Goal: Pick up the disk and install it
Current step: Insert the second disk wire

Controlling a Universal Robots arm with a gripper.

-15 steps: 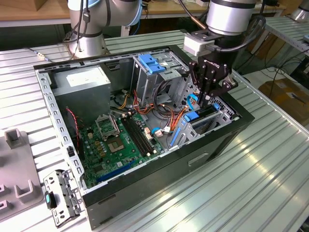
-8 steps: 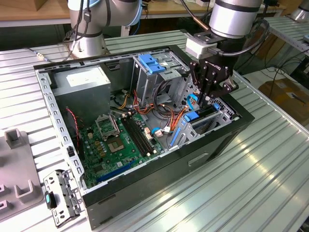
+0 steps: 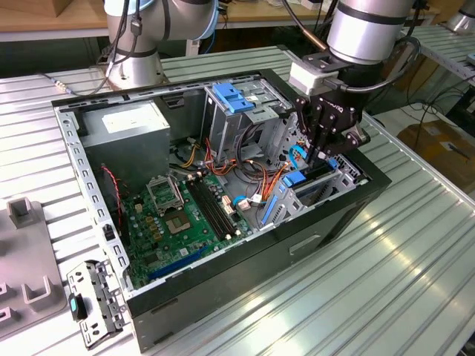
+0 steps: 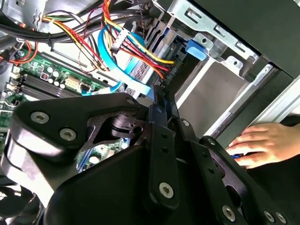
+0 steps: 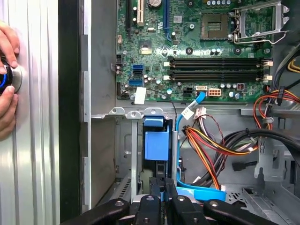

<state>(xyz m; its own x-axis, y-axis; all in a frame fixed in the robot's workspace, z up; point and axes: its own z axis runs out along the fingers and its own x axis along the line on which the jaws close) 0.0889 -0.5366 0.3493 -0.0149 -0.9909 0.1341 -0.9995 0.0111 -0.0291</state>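
I hold the claw (image 3: 326,153) clamped on the disk (image 5: 156,145), seating it in the bay at the case's (image 3: 245,263) 3 o'clock; next needs straight push

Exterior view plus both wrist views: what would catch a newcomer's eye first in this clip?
The open computer case on the ribbed metal table, its green motherboard bare, draws the eye first. Next comes the black gripper, reaching down into the drive bay at the exterior view's right, with its closed fingers just above the blue disk carrier. A person's hand rests outside the case in the second wrist view.
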